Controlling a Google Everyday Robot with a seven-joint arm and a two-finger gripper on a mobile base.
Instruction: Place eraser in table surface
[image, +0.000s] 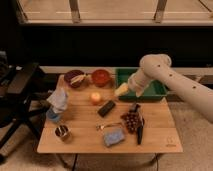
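The eraser (106, 108), a small flat black block, lies on the light wooden table surface (157, 131) near its middle, just right of and below the orange fruit (95, 98). My gripper (122, 90) hangs at the end of the pale arm, above the table at the left edge of the green tray (148, 89). It is up and to the right of the eraser and apart from it.
A brown bowl (75, 78) and a red bowl (101, 77) stand at the back. A dark red cluster (131, 121), a black-handled tool (140, 132), a blue sponge (114, 136), a metal cup (62, 133) and a cloth-covered blue item (57, 103) are on the table. A black chair (19, 95) is at the left.
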